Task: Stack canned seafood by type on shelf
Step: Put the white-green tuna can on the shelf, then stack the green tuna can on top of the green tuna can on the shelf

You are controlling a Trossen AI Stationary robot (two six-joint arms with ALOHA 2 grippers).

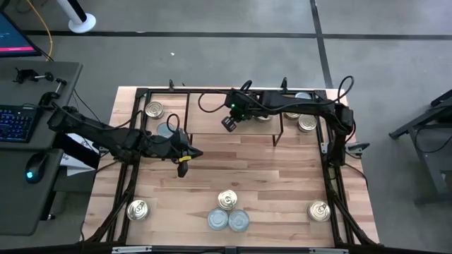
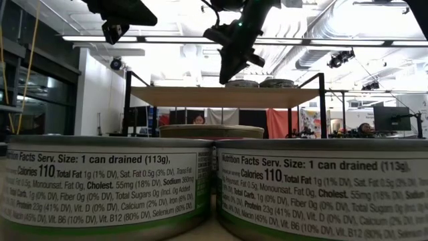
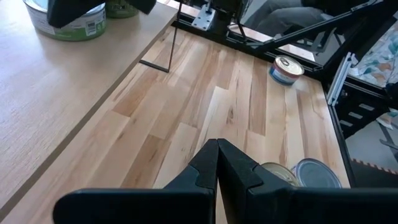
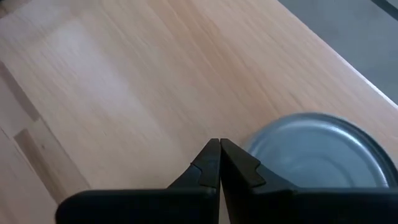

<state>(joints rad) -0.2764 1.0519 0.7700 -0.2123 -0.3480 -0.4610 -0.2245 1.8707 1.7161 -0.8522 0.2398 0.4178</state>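
Observation:
Both grippers are shut and hold nothing. My left gripper (image 1: 183, 168) (image 3: 217, 157) hovers over the tabletop left of centre, in front of the shelf (image 1: 236, 127) (image 2: 224, 97). My right gripper (image 1: 229, 124) (image 2: 227, 72) (image 4: 219, 155) hangs at the shelf's front edge, a pale silver can (image 4: 320, 152) just ahead of its fingers. Two cans (image 2: 259, 84) stand on the shelf. At the near edge a gold can (image 1: 227, 200) stands just behind two pale blue-silver ones (image 1: 229, 221). Single gold cans (image 1: 138, 209) (image 1: 319, 210) stand at either side near the front.
More cans stand at the far side: one gold (image 1: 154, 109), one pale (image 1: 167, 129), and two right of the shelf (image 1: 306, 123). A black frame (image 1: 332, 152) borders the table. Bare wood (image 1: 247, 169) lies between the shelf and the near cans.

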